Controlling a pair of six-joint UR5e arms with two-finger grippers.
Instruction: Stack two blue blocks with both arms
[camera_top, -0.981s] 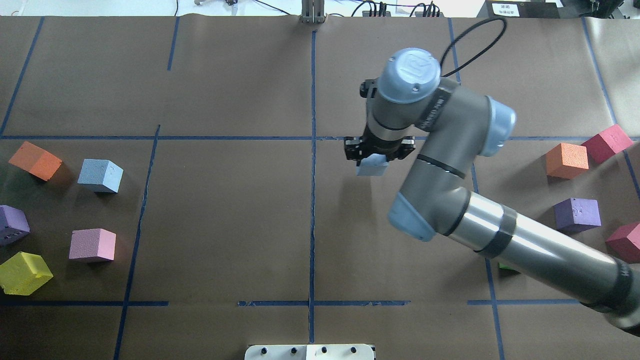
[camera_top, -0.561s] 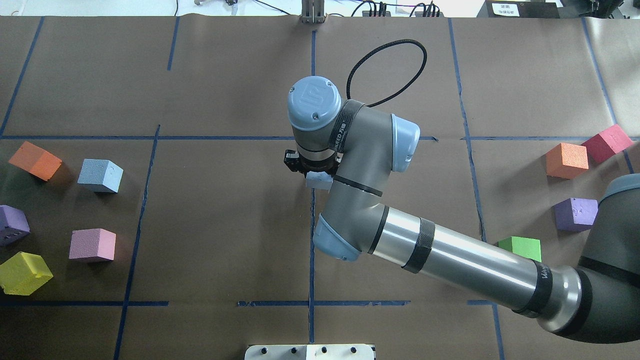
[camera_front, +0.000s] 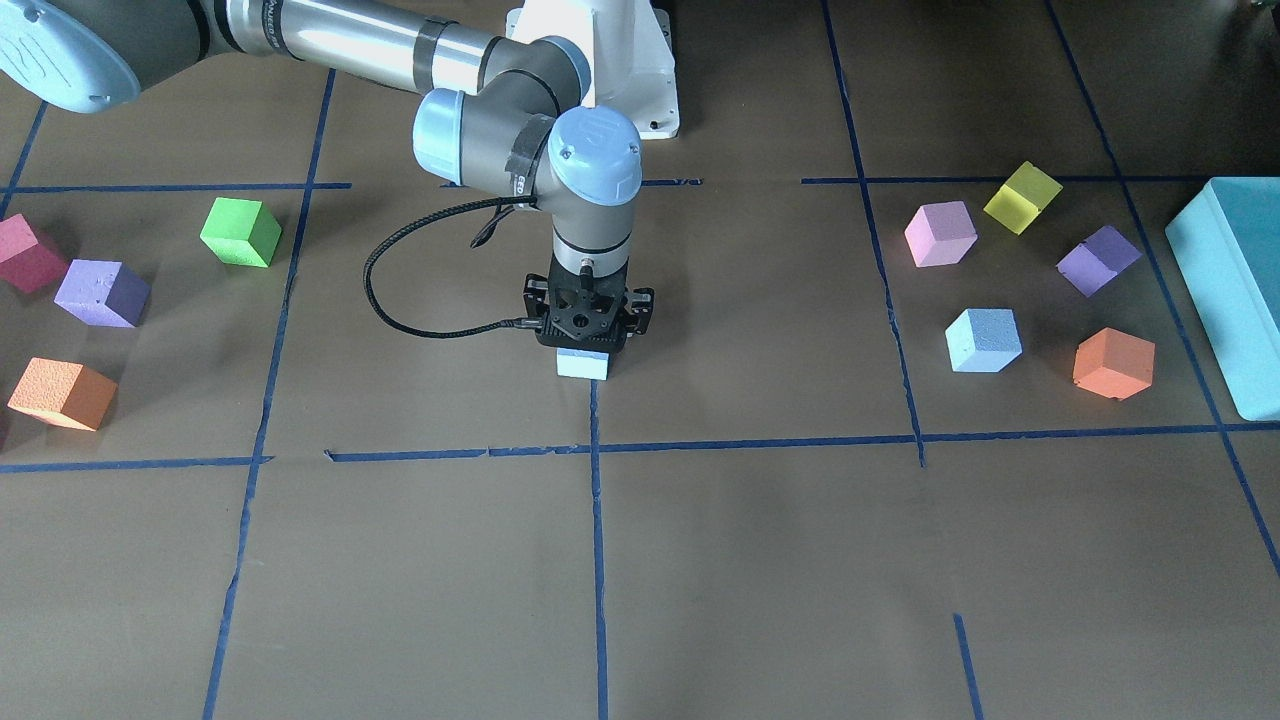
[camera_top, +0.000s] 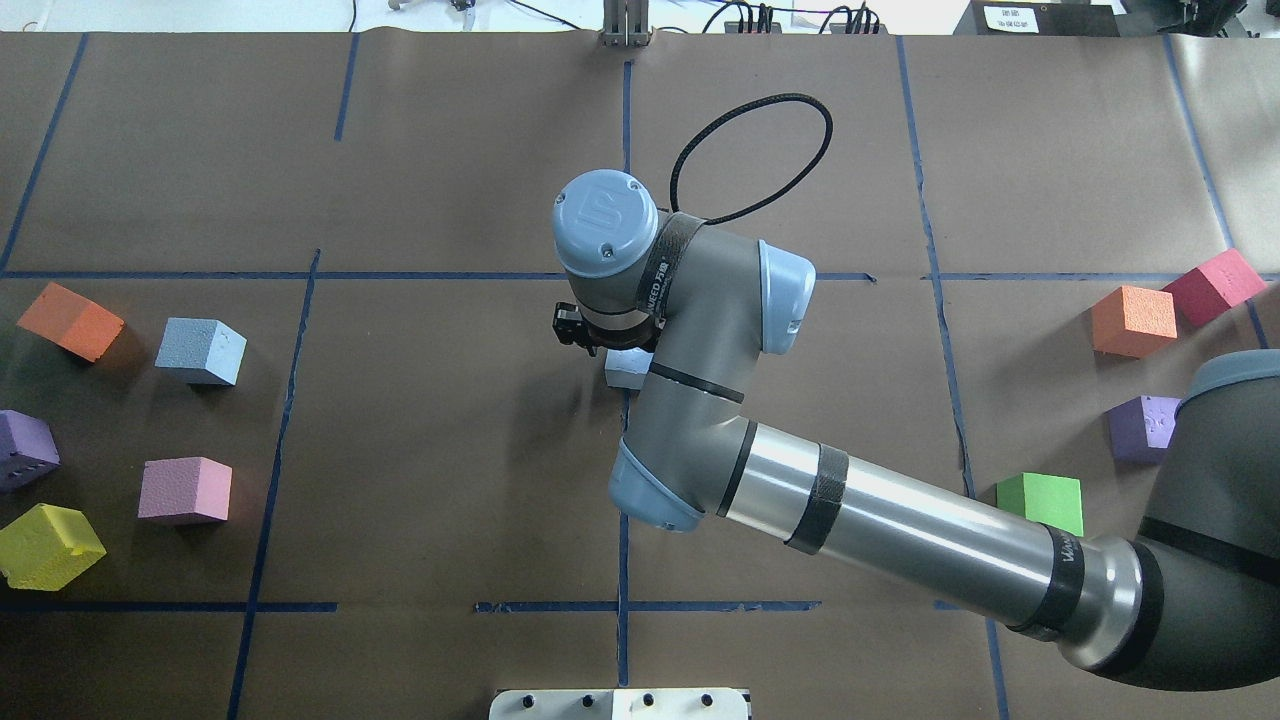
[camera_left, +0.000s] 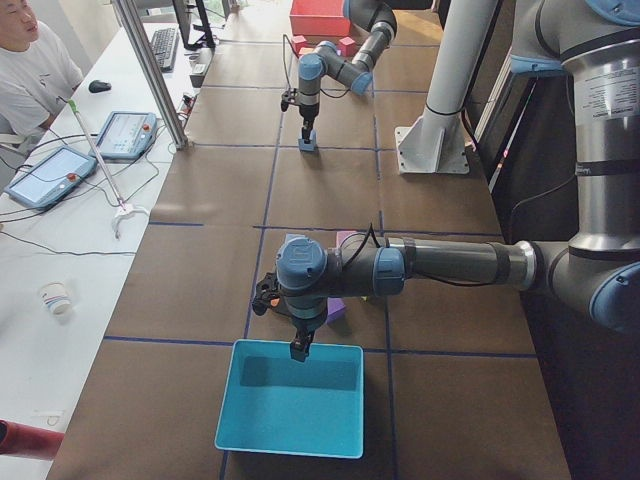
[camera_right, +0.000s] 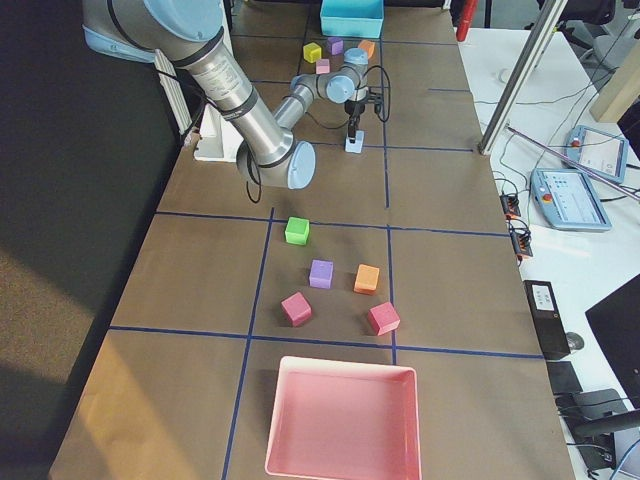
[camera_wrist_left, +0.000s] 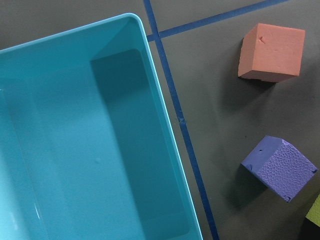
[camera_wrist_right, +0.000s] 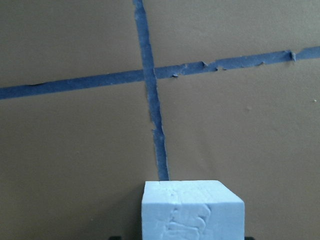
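My right gripper (camera_front: 586, 335) is opening and has let go of one pale blue block (camera_front: 583, 364), which rests at the table's centre tape line. The block also shows in the overhead view (camera_top: 626, 369) and fills the bottom of the right wrist view (camera_wrist_right: 192, 211). The second blue block (camera_top: 201, 350) sits alone on the left side, next to an orange cube (camera_top: 70, 320); it also shows in the front-facing view (camera_front: 983, 340). My left gripper (camera_left: 298, 348) shows only in the exterior left view, above the teal box (camera_left: 290, 400). I cannot tell whether it is open or shut.
Purple (camera_top: 25, 450), pink (camera_top: 185, 490) and yellow (camera_top: 48, 545) cubes lie on the left. Green (camera_top: 1040, 500), purple (camera_top: 1150, 428), orange (camera_top: 1133, 320) and red (camera_top: 1213, 285) cubes lie on the right. A pink tray (camera_right: 340, 420) stands at the right end.
My right arm has swung left with the blue block, from right of centre to the centre tape line, and has come lower. The cubes on the table have not moved.
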